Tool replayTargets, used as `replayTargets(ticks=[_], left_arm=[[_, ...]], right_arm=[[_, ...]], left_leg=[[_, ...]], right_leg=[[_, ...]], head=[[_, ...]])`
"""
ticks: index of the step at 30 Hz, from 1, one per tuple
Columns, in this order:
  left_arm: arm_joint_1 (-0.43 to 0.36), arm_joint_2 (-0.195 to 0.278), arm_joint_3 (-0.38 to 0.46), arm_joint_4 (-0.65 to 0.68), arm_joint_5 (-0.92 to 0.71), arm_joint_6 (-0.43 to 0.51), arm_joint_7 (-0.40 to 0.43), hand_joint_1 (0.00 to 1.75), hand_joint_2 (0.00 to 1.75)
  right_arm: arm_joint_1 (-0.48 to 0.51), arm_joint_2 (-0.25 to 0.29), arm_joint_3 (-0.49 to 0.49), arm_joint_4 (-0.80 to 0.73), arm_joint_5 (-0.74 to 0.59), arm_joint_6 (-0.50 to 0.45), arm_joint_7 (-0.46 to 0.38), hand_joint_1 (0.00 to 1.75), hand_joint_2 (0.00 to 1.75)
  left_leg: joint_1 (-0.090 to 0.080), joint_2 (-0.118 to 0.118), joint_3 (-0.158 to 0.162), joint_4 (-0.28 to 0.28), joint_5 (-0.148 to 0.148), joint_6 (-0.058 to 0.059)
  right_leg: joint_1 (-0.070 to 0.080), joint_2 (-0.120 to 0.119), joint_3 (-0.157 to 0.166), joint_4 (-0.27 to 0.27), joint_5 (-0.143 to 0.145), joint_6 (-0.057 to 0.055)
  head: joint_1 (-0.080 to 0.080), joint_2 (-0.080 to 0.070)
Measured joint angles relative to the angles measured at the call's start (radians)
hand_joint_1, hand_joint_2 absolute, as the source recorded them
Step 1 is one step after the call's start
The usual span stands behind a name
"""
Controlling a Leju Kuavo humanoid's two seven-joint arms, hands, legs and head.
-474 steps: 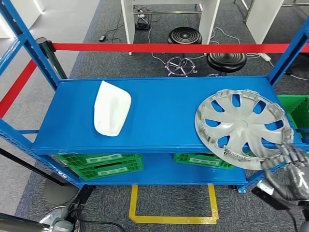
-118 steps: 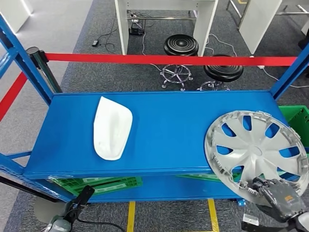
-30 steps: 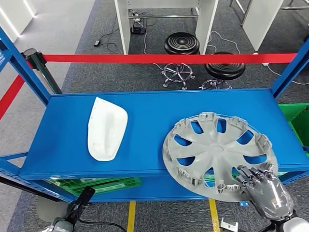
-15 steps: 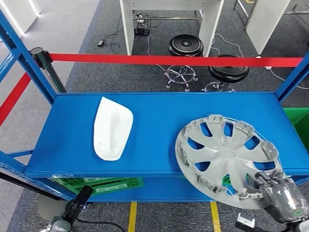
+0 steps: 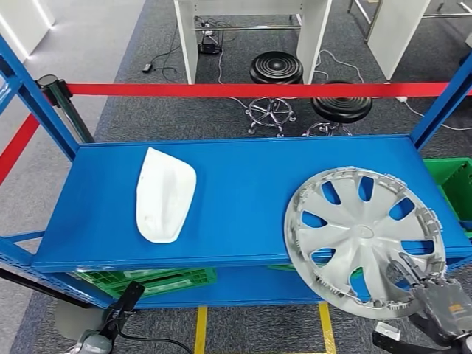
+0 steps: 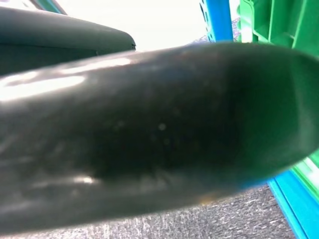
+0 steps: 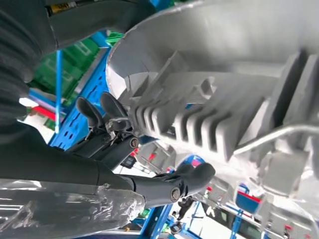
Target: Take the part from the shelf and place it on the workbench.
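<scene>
A silver hubcap (image 5: 364, 240) lies over the right front part of the blue shelf (image 5: 245, 199), its near rim hanging past the shelf's front edge. My right hand (image 5: 442, 310) grips that near rim from below at the lower right. In the right wrist view the dark fingers (image 7: 112, 124) curl onto the ribbed underside of the hubcap (image 7: 226, 89) and the thumb lies under it. A white moulded cover (image 5: 165, 193) rests on the left half of the shelf, away from the hand.
Green crates (image 5: 150, 279) sit on the lower shelf level, and another green crate (image 5: 453, 181) stands at the right. Blue uprights frame both shelf ends. A red barrier tape (image 5: 251, 90) runs behind, with black stools (image 5: 276, 68) beyond. Yellow floor marking (image 5: 323, 324) lies below.
The hubcap in my right hand has shifted to the right along the shelf's front edge. The view swayed slightly; the white cover stays where it was on the shelf.
</scene>
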State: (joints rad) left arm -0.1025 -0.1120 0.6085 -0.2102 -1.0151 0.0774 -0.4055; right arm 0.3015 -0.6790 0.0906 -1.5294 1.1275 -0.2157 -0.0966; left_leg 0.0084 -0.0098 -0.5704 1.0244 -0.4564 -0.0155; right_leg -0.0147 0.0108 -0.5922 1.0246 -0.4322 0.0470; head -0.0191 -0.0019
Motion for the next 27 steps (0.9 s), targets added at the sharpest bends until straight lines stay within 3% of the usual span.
replayTargets(ticks=[4,6,8,9,10,11,13,15,18,20,23,24,25,26,27], left_arm=[[-0.001,-0.002,0.0,0.0,0.001,0.001,-0.002,0.0,0.0],[-0.001,-0.003,0.001,0.0,0.002,0.001,-0.003,0.0,0.0],[-0.001,-0.003,0.002,0.0,0.004,0.001,-0.003,0.0,0.0],[0.0,-0.004,0.002,0.0,0.005,0.001,-0.003,0.0,0.0],[0.0,-0.004,0.003,0.0,0.006,0.001,-0.004,0.0,0.0],[0.0,-0.005,0.003,0.0,0.007,0.001,-0.004,0.0,0.0],[0.0,-0.005,0.004,0.0,0.008,0.002,-0.005,0.0,0.0],[-0.001,-0.006,0.004,0.0,0.009,0.001,-0.008,0.0,0.0],[-0.002,-0.006,0.004,0.0,0.01,0.001,-0.009,0.0,0.0],[-0.002,-0.008,0.004,0.0,0.01,0.001,-0.009,0.0,0.0],[-0.002,-0.01,0.003,0.0,0.01,0.001,-0.009,0.0,0.0],[-0.001,-0.01,0.004,0.0,0.01,0.001,-0.009,0.0,0.0],[0.0,-0.01,0.004,0.0,0.011,0.001,-0.009,0.0,0.0],[0.0,-0.01,0.004,0.0,0.011,0.001,-0.009,0.0,0.0],[0.0,-0.01,0.004,0.0,0.011,0.001,-0.009,0.0,0.0]], right_arm=[[0.002,0.0,-0.008,0.014,0.003,-0.003,0.006,0.0,0.0],[0.003,0.0,-0.015,0.024,0.011,-0.009,0.011,0.0,0.0],[0.006,0.002,-0.022,0.032,0.02,-0.02,0.013,0.0,0.0],[0.009,0.004,-0.026,0.035,0.025,-0.026,0.013,0.0,0.0],[0.01,0.006,-0.029,0.038,0.031,-0.033,0.013,0.0,0.0],[0.011,0.008,-0.033,0.039,0.039,-0.04,0.011,0.0,0.0],[0.01,0.012,-0.042,0.04,0.051,-0.054,0.008,0.0,0.0],[0.007,0.015,-0.051,0.04,0.06,-0.068,0.007,0.0,0.0],[0.006,0.02,-0.061,0.039,0.079,-0.087,0.004,0.0,0.0],[0.006,0.024,-0.07,0.038,0.092,-0.098,0.001,0.0,0.0],[0.005,0.031,-0.085,0.037,0.11,-0.111,0.002,0.0,0.0],[0.005,0.034,-0.089,0.037,0.112,-0.113,0.002,0.0,0.0],[0.006,0.036,-0.092,0.037,0.114,-0.115,0.003,0.0,0.0],[0.006,0.038,-0.095,0.037,0.116,-0.115,0.003,0.0,0.0],[0.006,0.04,-0.098,0.037,0.12,-0.116,0.004,0.0,0.0]], left_leg=[[0.0,-0.001,0.0,-0.014,0.005,0.027],[0.001,0.001,0.0,-0.017,0.008,0.038],[-0.003,0.001,0.0,-0.017,0.007,0.042],[-0.005,0.001,0.0,-0.016,0.007,0.043],[-0.006,0.001,0.0,-0.016,0.006,0.043],[-0.007,0.001,0.002,-0.016,0.005,0.043],[-0.008,0.0,0.006,-0.015,0.002,0.039],[-0.011,0.0,0.005,-0.012,0.0,0.031],[-0.01,-0.001,0.003,-0.013,0.0,0.018],[-0.009,0.0,-0.01,0.016,-0.024,0.007],[-0.008,0.001,-0.092,0.192,-0.112,-0.004],[-0.007,0.001,-0.119,0.246,-0.127,-0.005],[-0.007,0.001,-0.133,0.27,-0.124,-0.005],[-0.007,0.001,-0.128,0.255,-0.101,-0.005],[-0.007,0.001,-0.107,0.204,-0.065,-0.004]], right_leg=[[-0.002,0.0,-0.009,0.004,-0.005,0.023],[-0.003,-0.003,-0.051,0.092,-0.057,0.03],[-0.003,-0.004,-0.114,0.23,-0.118,0.033],[-0.003,-0.004,-0.134,0.272,-0.128,0.033],[-0.003,-0.004,-0.137,0.277,-0.12,0.032],[-0.003,-0.004,-0.119,0.241,-0.094,0.031],[-0.003,-0.004,-0.048,0.104,-0.032,0.026],[-0.001,-0.002,0.002,0.013,-0.009,0.021],[0.003,-0.001,0.008,0.0,-0.01,0.007],[0.0,-0.002,0.01,-0.004,-0.008,-0.005],[-0.003,-0.005,0.01,-0.006,-0.007,-0.014],[-0.003,-0.006,0.01,-0.005,-0.008,-0.015],[-0.004,-0.006,0.01,-0.005,-0.008,-0.015],[-0.005,-0.006,0.011,-0.005,-0.008,-0.014],[-0.006,-0.005,0.012,-0.005,-0.008,-0.013]], head=[[0.003,0.0],[0.008,0.0],[0.01,0.0],[0.01,0.0],[0.01,0.0],[0.01,0.0],[0.01,0.0],[0.009,0.0],[0.008,0.0],[0.004,0.0],[-0.001,0.0],[0.0,0.0],[-0.001,0.0],[-0.001,0.0],[-0.001,0.0]])
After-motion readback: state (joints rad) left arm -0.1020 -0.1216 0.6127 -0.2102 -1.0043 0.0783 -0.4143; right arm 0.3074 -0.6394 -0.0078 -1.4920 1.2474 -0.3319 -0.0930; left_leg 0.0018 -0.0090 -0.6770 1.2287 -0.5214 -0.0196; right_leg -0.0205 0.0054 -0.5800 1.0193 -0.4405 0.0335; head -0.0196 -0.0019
